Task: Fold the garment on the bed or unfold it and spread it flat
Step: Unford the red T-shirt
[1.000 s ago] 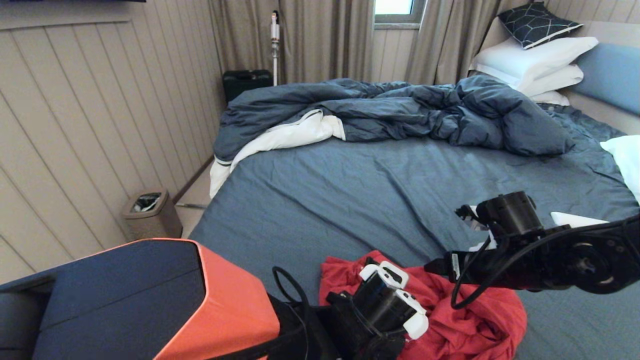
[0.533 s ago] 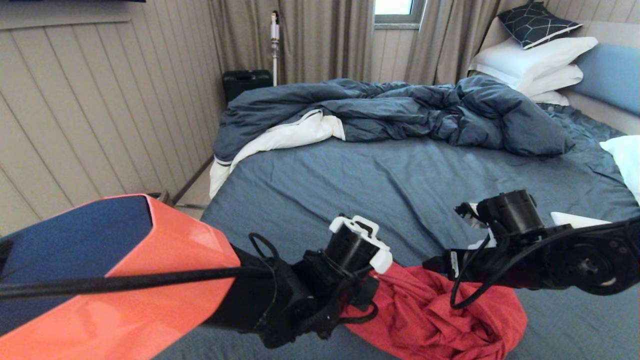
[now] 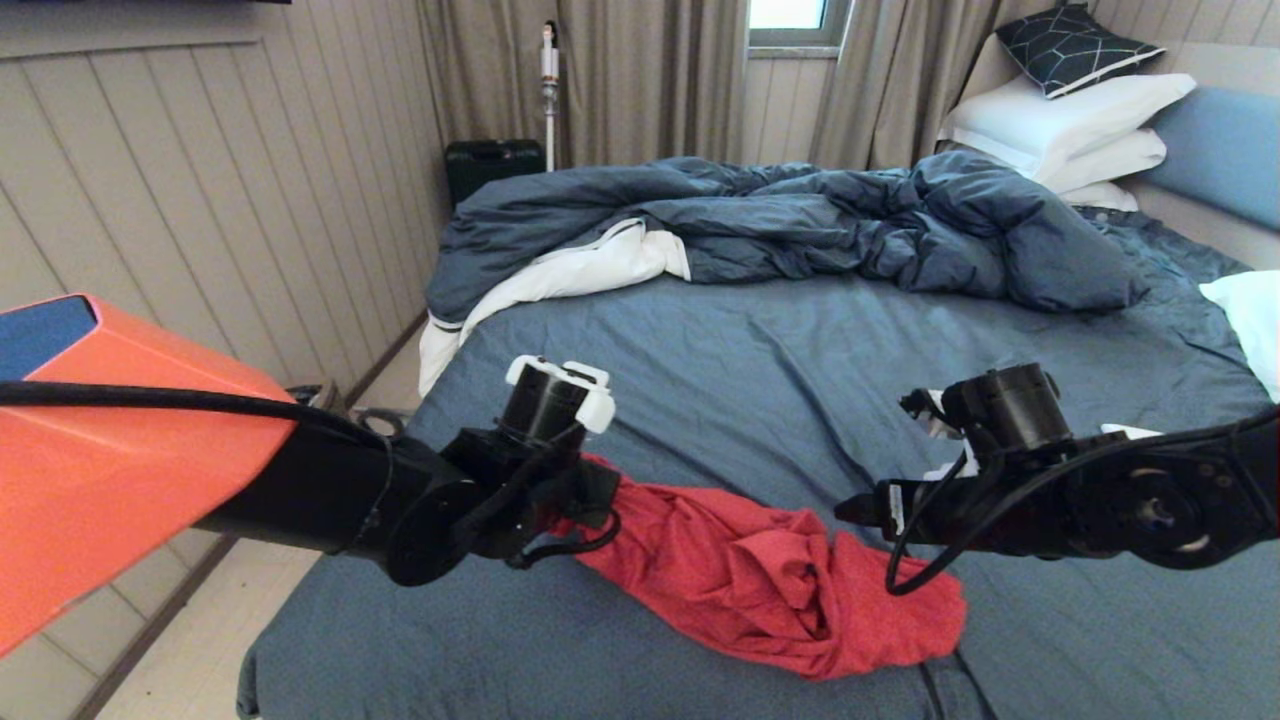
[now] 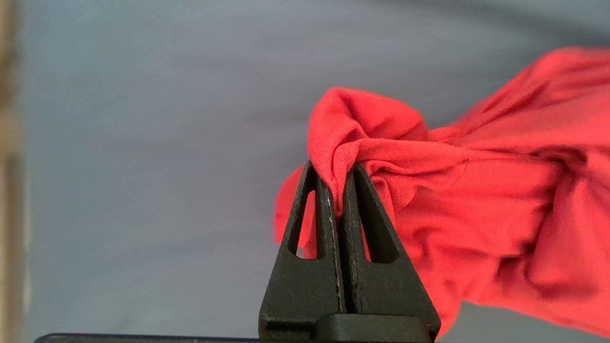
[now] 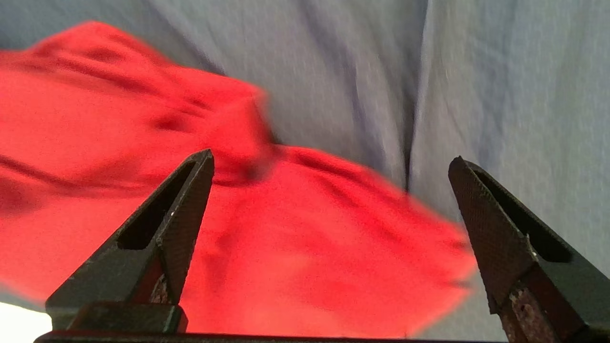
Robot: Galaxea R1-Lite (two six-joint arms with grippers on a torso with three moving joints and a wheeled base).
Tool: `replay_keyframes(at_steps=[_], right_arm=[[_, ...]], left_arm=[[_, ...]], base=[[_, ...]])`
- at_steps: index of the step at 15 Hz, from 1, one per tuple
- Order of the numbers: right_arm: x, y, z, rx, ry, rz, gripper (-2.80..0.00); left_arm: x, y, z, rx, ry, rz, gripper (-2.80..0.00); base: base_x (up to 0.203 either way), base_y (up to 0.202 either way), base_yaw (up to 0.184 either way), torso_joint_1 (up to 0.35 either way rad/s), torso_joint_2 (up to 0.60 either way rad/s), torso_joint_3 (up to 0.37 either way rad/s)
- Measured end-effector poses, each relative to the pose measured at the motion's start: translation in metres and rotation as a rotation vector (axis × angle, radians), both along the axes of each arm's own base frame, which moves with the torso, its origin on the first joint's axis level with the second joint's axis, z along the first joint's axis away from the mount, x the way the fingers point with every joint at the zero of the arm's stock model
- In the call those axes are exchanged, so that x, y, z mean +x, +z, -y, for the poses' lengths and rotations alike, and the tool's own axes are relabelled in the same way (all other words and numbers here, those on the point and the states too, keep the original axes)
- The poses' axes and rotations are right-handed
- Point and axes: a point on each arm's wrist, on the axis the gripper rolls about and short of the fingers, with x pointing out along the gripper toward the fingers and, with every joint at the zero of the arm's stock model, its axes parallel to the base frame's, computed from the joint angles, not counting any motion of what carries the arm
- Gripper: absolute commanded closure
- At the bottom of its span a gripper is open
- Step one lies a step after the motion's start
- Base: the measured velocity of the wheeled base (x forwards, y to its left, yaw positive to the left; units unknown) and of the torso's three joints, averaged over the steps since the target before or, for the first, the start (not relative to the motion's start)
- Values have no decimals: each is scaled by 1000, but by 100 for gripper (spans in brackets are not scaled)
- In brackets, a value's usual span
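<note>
The left gripper (image 4: 336, 190), jaws pinched tight on a fold of the red T-shirt (image 3: 770, 580), has swung up and toward the bed's left edge since a second ago, dragging the crumpled heap out into a long rope across the blue-grey sheet of the bed (image 3: 800, 350). The right gripper (image 5: 331, 190) hovers over the shirt's other end, jaws spread wide, holding nothing, barely shifted. The rumpled dark blue duvet (image 3: 800, 215) lies unchanged beyond.
</note>
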Motion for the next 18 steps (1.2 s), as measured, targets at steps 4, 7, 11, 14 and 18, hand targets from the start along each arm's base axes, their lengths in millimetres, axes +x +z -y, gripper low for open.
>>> replay_keyframes(at_steps=[4,7,11,14,18], right_arm=[[6,2,-10,4,30,10,-280],[8,2,-25,8,75,16,-280],[5,1,-76,37,257,12,-280],[9,-3,-108,31,348,8,-280],[17,-23,-130,-3,386,-49,-280]], left_arm=[[5,-9,-49,41,79,-50,0],[1,-14,-70,55,96,-59,0],[-7,-26,-76,56,94,-51,0],[-7,-30,-76,58,94,-59,0],[-5,-30,-74,52,93,-54,0]], base=[[0,0,0,0,0,0],[0,0,0,0,0,0],[0,0,0,0,0,0],[0,0,0,0,0,0],[0,0,0,0,0,0]])
